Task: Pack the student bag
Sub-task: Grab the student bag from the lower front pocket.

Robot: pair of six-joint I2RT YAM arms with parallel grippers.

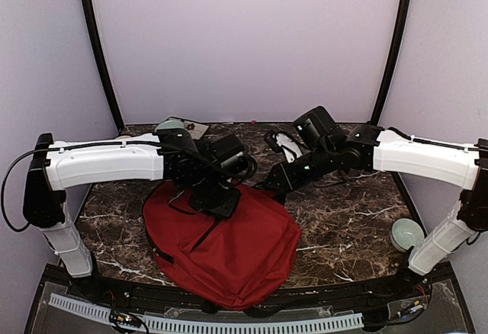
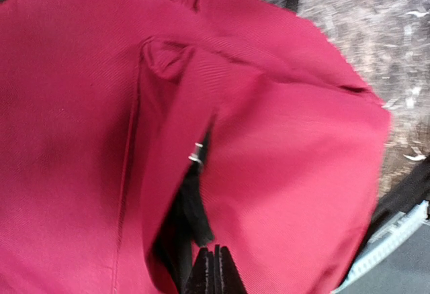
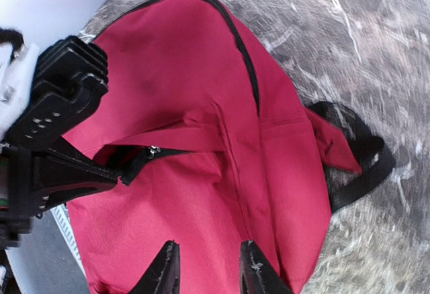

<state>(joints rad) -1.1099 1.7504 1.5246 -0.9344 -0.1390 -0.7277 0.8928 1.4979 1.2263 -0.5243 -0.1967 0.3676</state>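
The student bag (image 1: 229, 254) is a dark-red backpack lying flat on the marble table in front of both arms. Its front pocket zip (image 3: 158, 152) is partly open, with a black pull tab (image 2: 196, 207) hanging from the slider. My left gripper (image 2: 215, 257) is shut, its tips right at the end of that tab; the tab's end looks free. It also shows in the top view (image 1: 217, 200) and the right wrist view (image 3: 101, 173). My right gripper (image 3: 209, 267) is open and empty, hovering over the bag's red fabric near its top edge (image 1: 267, 185).
A pale green bowl (image 1: 406, 235) sits at the front right. A white object (image 1: 290, 147) and a greenish item (image 1: 171, 126) lie at the back. The bag's black strap (image 3: 363, 160) loops onto the table. A white ribbed strip (image 1: 229, 323) runs along the near edge.
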